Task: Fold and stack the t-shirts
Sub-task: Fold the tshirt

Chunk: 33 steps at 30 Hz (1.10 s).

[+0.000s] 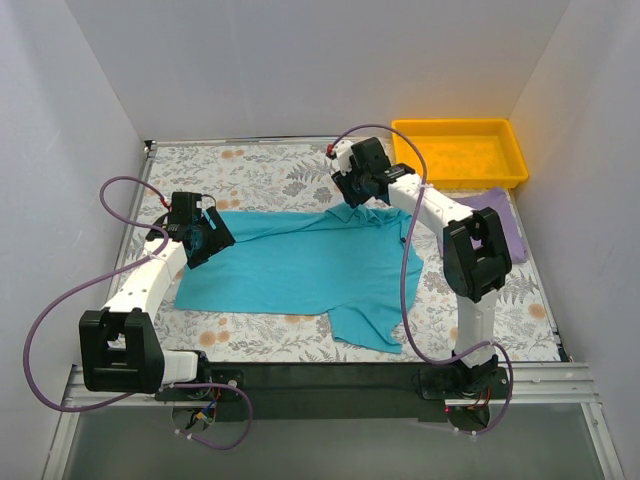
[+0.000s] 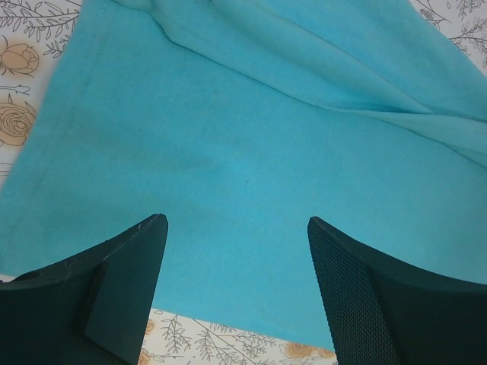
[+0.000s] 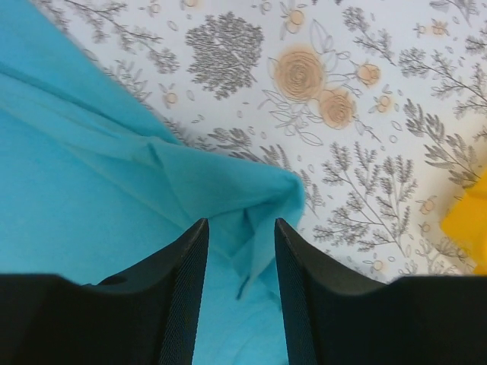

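Note:
The teal t-shirt (image 1: pixel 300 265) lies spread on the floral table, one sleeve reaching toward the front right. My left gripper (image 1: pixel 213 238) hovers over the shirt's left edge, open, with only flat teal cloth (image 2: pixel 251 152) showing between its fingers (image 2: pixel 237 222). At the shirt's far right corner, my right gripper (image 1: pixel 350 198) has its jaws apart over a bunched fold of the teal cloth (image 3: pixel 251 190); the fold sits in the gap (image 3: pixel 240 222) and looks unpinched. The lavender t-shirt (image 1: pixel 508 228) lies at the right, partly hidden behind the right arm.
A yellow plastic tray (image 1: pixel 455 125) stands at the back right corner, and its edge (image 3: pixel 468 228) shows in the right wrist view. White walls close in the table on three sides. The flowered tablecloth (image 1: pixel 260 165) covers the surface.

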### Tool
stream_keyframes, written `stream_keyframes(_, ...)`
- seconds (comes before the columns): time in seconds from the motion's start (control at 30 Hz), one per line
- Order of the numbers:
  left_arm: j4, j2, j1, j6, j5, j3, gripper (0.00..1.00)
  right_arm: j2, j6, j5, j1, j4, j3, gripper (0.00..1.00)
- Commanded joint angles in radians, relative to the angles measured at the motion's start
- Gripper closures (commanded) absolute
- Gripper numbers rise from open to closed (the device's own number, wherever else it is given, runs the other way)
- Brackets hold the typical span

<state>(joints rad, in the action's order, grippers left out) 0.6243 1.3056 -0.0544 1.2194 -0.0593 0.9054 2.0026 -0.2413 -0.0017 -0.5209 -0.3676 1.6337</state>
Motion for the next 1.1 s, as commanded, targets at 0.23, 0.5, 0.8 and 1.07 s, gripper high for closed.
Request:
stream_keyframes(0.23, 0.008, -0.011, -0.001, -0.001, 0.009, 0.004, 0.31, 0.013, 0.034, -0.044, -0.047, 0.094, -0.075, 0.60)
stream_keyframes(0.5, 0.017, -0.017, 0.001, -0.003, 0.004, 0.004, 0.31, 0.073, 0.025, -0.006, -0.060, 0.117, -0.058, 0.60)
stream_keyframes(0.8, 0.022, -0.023, -0.001, -0.004, 0.001, -0.002, 0.31, 0.119, 0.020, -0.003, -0.070, 0.124, -0.034, 0.60)
stream_keyframes(1.07, 0.025, -0.022, -0.001, -0.004, -0.004, 0.001, 0.31, 0.124, 0.007, 0.094, -0.070, 0.134, -0.031, 0.68)
